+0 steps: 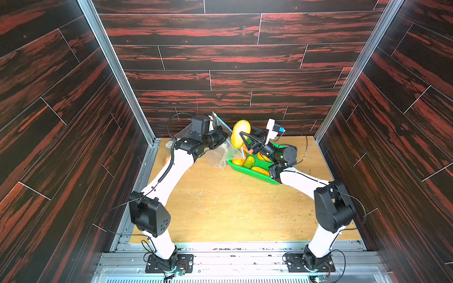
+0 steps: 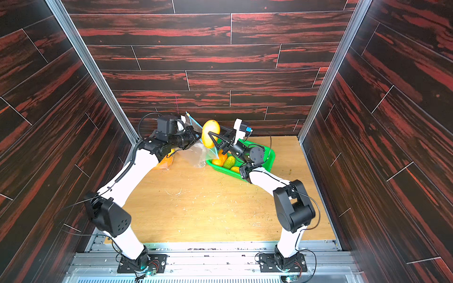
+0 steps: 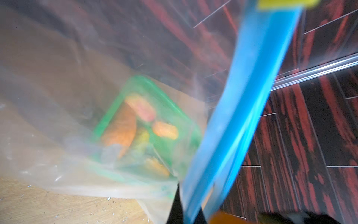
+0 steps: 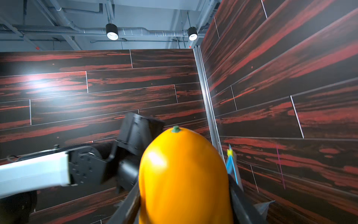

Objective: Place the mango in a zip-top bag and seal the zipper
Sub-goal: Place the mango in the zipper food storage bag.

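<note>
A yellow-orange mango [image 1: 240, 133] [image 2: 210, 133] hangs in the air at the back of the table, with my right gripper [image 1: 245, 141] [image 4: 184, 209] shut on its lower half. Its green stem end [image 4: 175, 129] points up. Just left of it, my left gripper [image 1: 221, 135] [image 3: 186, 210] is shut on the blue zipper strip [image 3: 242, 116] of a clear zip-top bag [image 1: 219, 153] [image 2: 196, 155]. The bag hangs down from that grip to the table. The mango sits right beside the bag's top edge; whether the mouth is open I cannot tell.
A green basket [image 1: 250, 173] [image 2: 221, 169] with several orange and green fruits stands under my right arm at the back right. Something orange [image 2: 164, 163] lies under my left forearm. Dark wood-patterned walls close in the back and both sides.
</note>
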Robot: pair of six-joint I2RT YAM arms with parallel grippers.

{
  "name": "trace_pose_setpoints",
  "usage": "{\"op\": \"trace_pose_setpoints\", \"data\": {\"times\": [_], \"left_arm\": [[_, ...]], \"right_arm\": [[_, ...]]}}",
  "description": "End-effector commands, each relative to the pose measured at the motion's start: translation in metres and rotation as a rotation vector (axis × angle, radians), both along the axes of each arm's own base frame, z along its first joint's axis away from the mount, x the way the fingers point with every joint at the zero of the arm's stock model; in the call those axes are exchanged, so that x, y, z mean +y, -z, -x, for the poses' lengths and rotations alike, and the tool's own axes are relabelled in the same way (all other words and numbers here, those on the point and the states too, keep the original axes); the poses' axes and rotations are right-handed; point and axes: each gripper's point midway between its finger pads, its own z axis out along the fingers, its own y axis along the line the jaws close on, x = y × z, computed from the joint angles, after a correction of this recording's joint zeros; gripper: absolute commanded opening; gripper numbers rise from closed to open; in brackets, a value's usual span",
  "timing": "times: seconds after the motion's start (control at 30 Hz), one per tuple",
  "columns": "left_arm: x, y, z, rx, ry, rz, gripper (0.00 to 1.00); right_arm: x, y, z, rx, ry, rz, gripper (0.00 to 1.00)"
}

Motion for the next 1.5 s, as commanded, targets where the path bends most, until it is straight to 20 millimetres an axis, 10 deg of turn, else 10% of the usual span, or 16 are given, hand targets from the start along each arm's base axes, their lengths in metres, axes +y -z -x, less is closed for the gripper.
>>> {"op": "trace_pose_setpoints", "data": {"times": [0.0,0.5,0.77,1.0,1.17,1.47], "left_arm": [[0.003,-0.028,0.017,-0.051,0.026,0.036,0.00],[-0.009,-0.039,0.032,-0.039,0.141,0.217,0.00],[-0.015,-0.043,0.025,-0.037,0.175,0.318,0.00],[-0.008,-0.043,0.019,-0.041,0.159,0.348,0.00],[-0.004,-0.038,0.016,-0.038,0.160,0.352,0.00],[-0.004,-0.018,0.013,-0.018,0.185,0.271,0.00]], "right_arm": [[0.000,-0.013,0.001,-0.038,-0.024,-0.047,0.00],[0.009,0.038,-0.048,0.112,0.020,-0.057,0.01],[0.022,0.072,-0.055,0.233,0.003,0.080,0.59],[0.005,0.082,-0.068,0.363,0.025,0.212,0.89],[-0.004,0.086,-0.078,0.470,0.004,0.297,0.84],[-0.005,0.081,-0.075,0.471,0.009,0.339,0.17]]}}
